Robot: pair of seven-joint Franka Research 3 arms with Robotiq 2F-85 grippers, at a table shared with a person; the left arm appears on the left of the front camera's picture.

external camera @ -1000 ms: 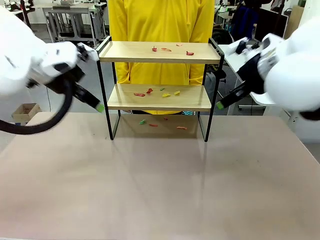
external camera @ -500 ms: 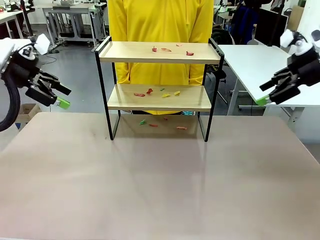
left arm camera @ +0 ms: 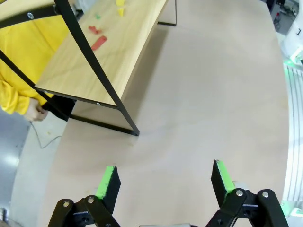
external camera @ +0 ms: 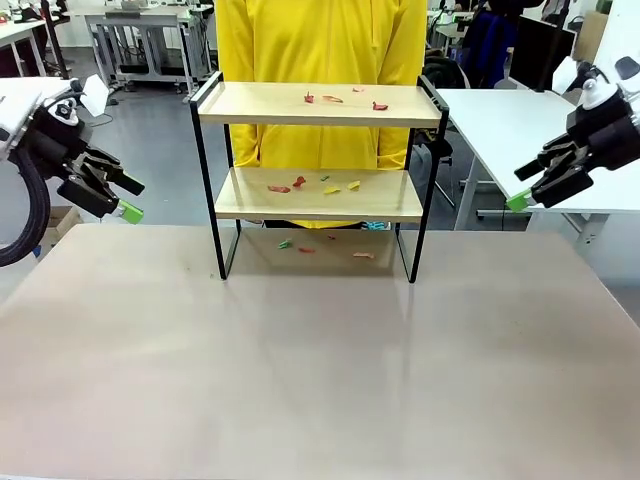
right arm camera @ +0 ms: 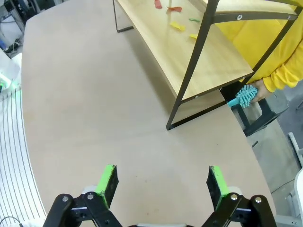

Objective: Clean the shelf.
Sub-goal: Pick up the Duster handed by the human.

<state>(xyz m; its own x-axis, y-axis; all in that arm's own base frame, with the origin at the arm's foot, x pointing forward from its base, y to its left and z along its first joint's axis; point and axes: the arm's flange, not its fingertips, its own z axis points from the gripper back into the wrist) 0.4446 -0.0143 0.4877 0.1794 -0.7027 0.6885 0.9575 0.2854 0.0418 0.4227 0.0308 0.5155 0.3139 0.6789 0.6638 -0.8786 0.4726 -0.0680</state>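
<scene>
Shelf (external camera: 318, 150) unmoved, scraps (external camera: 330, 187) still on both boards, left tool (external camera: 134, 199), right tool (external camera: 518, 188) both shifted outward, jaws spread wide

Both arms have drawn back from the sides of the shelf (external camera: 260, 103). The left gripper (external camera: 130, 198) now hangs by the far left corner of the table (external camera: 320, 380), and the right gripper (external camera: 520, 187) by its far right corner.
</scene>
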